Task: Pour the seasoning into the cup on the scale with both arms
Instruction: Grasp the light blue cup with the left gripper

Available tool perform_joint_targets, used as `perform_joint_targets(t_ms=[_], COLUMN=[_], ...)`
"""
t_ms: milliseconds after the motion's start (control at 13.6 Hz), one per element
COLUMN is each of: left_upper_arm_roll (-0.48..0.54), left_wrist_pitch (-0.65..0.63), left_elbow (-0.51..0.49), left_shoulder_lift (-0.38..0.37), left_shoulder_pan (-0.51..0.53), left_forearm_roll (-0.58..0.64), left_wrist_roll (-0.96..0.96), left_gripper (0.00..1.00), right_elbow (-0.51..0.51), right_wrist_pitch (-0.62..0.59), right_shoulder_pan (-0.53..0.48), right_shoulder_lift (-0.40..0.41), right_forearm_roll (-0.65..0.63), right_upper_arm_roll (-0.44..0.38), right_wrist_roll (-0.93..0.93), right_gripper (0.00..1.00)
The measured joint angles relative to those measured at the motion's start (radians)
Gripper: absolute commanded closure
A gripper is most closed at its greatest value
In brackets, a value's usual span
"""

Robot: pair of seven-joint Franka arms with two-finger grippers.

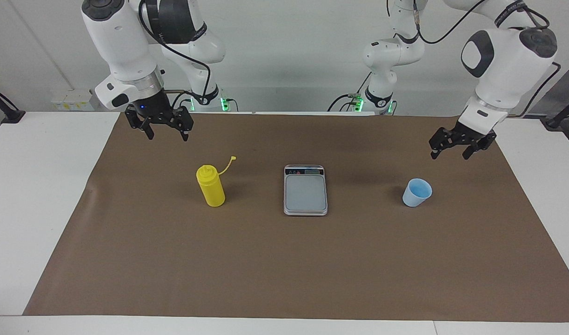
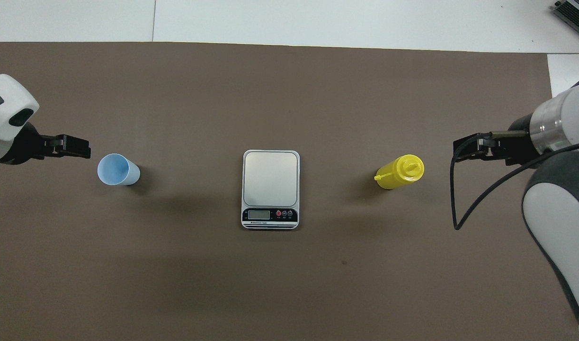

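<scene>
Centrally relevant are the two hands, both raised above the table and both gripping nothing. At the right of the facing view, the left hand point(image 1: 448, 152) hangs with its fingers spread apart over the brown mat point(image 1: 284, 260), up and to the right of the cup point(image 1: 417, 192); in the overhead view the same hand point(image 2: 83, 147) enters from the left edge of the frame, its tips close to the cup point(image 2: 118, 170) but apart from it. At the upper left of the facing view, the right hand point(image 1: 168, 134) is likewise open, fingers pointing down, over the mat up and to the left of the seasoning point(image 1: 210, 186); in the overhead view it point(image 2: 457, 148) appears at the right edge, near the seasoning point(image 2: 399, 172) without touching it.

The cup, light blue and upright with its mouth open upward, stands on the mat toward the left arm's end of the table point(image 1: 37, 195). The seasoning, a yellow squeeze bottle, stands upright toward the right arm's end, its thin cap strap curling up and away from the nozzle. Between the two, at mid-frame in both views, lies the scale point(image 1: 305, 190), flat on the mat with its grey plate bare and its dark display strip on the end nearer to the robots; in the overhead view the scale point(image 2: 271, 188) shows its display at its lower edge. All three objects stand well apart in one row across the mat.
</scene>
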Motion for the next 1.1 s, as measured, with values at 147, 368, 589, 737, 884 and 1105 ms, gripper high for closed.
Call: perform_joint_targets(t_ms=[147, 368, 589, 737, 884, 1105], left_upper_arm_roll=[0.002, 0.005, 0.002, -0.001, -0.001, -0.003], left_wrist_pitch=[0.100, 0.231, 0.349, 0.385, 0.395, 0.411], left_elbow=[-0.075, -0.155, -0.238, -0.280, -0.308, -0.337], left_shoulder_lift=[0.017, 0.043, 0.057, 0.057, 0.058, 0.058], left_shoulder_pan=[0.007, 0.029, 0.035, 0.035, 0.035, 0.035], left_forearm_roll=[-0.001, -0.001, -0.002, -0.002, -0.002, -0.002], left_wrist_roll=[-0.001, -0.034, -0.096, -0.109, -0.118, -0.139], left_gripper=[0.00, 0.00, 0.00, 0.00, 0.00, 0.00], right_elbow=[-0.008, -0.037, -0.047, -0.049, -0.049, -0.050], right_wrist_pitch=[0.000, 0.003, 0.003, 0.004, 0.004, 0.005], right_shoulder_pan=[0.001, 0.000, 0.000, 0.000, 0.000, 0.000], right_shoulder_lift=[-0.003, -0.019, -0.027, -0.028, -0.028, -0.028], right_forearm_roll=[0.000, 0.000, 0.000, 0.000, 0.000, 0.000], right_upper_arm_roll=[0.001, 0.001, 0.001, 0.001, 0.001, 0.001], right_wrist_roll=[-0.021, -0.063, -0.071, -0.072, -0.072, -0.072], right_gripper=[0.00, 0.00, 0.00, 0.00, 0.00, 0.00])
